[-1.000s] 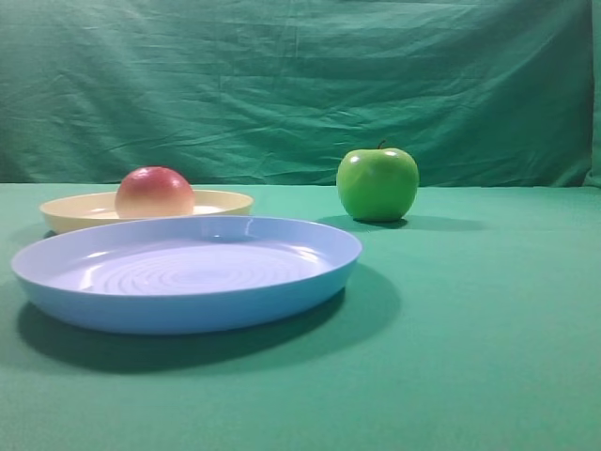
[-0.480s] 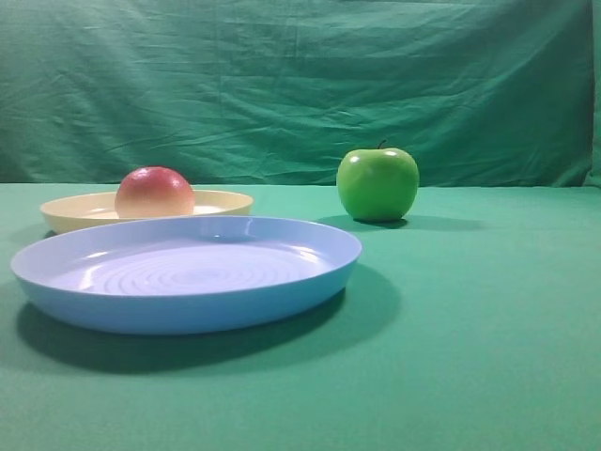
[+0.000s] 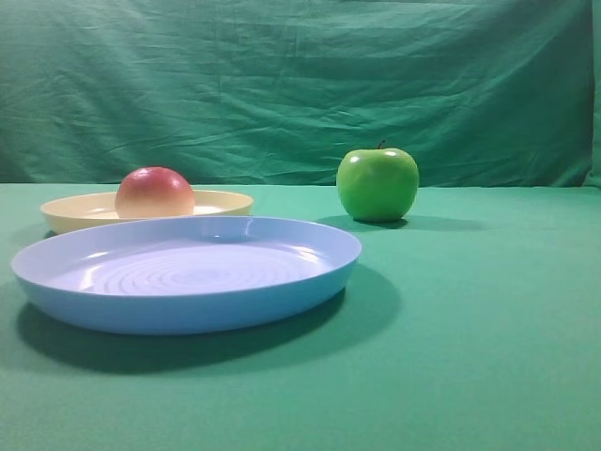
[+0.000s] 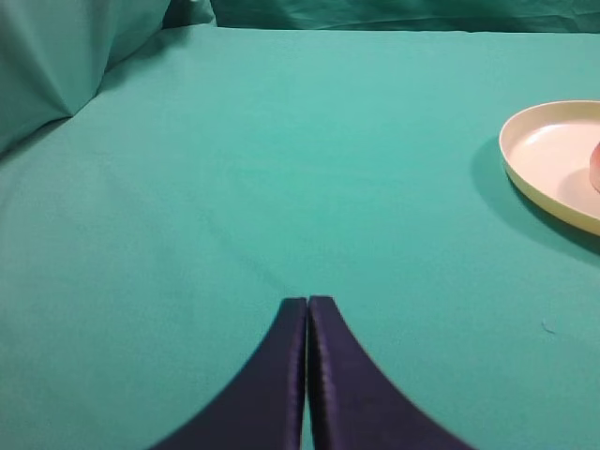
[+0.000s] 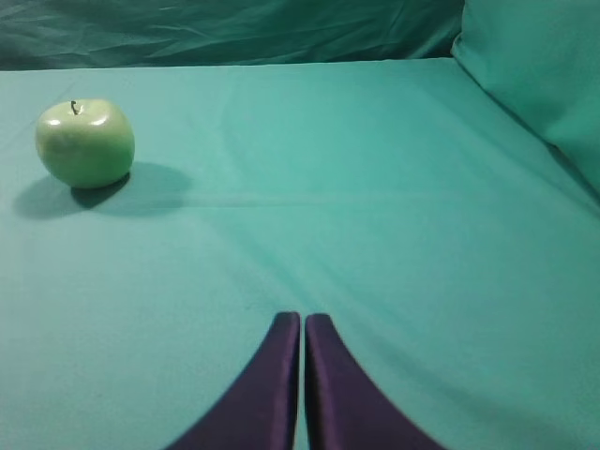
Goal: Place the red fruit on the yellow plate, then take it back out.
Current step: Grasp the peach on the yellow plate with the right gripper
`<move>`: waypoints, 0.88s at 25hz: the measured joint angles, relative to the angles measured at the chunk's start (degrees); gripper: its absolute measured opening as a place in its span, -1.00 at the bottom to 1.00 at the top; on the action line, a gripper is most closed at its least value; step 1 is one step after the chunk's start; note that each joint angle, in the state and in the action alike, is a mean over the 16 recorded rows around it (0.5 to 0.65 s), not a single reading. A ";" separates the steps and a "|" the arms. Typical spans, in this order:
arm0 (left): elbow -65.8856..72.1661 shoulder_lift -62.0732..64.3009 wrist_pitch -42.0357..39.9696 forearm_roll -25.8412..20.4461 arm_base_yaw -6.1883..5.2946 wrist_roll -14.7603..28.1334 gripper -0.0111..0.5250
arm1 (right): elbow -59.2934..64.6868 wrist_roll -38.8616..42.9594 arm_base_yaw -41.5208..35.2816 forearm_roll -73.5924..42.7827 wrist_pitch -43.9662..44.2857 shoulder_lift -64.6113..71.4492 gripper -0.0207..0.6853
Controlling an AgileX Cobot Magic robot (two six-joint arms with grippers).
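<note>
- My left gripper (image 4: 307,302): dark tapered fingers pressed together, nothing between them, above bare green cloth (image 4: 234,169).
- My right gripper (image 5: 302,319): likewise closed, empty.
- Red fruit (image 3: 154,193): round, smooth, sits in the shallow, low-rimmed yellow plate (image 3: 225,201).
- Blue plate (image 3: 188,310), concentric rings, just in front.
- Glossy green apple (image 3: 377,183), stemmed, stands apart.

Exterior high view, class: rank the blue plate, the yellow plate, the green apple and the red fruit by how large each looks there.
1. Blue plate, nearest the camera, which inflates it.
2. Yellow plate, partly hidden behind the blue one.
3. Green apple and red fruit: look alike, so unranked.
</note>
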 joint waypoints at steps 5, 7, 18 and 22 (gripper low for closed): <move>0.00 0.00 0.00 0.00 0.00 0.00 -0.96 | 0.00 0.08 0.00 0.78 -3.68 0.00 -0.94; 0.00 0.00 0.00 0.00 0.00 0.00 -0.96 | -0.02 0.11 0.00 1.41 -5.60 0.01 -0.94; 0.00 0.00 0.00 0.00 0.00 0.00 -0.96 | -8.09 0.41 0.00 6.27 -5.86 5.21 -0.94; 0.00 0.00 0.00 0.00 0.00 0.00 -0.96 | -15.04 0.27 0.31 7.36 0.62 9.96 -0.94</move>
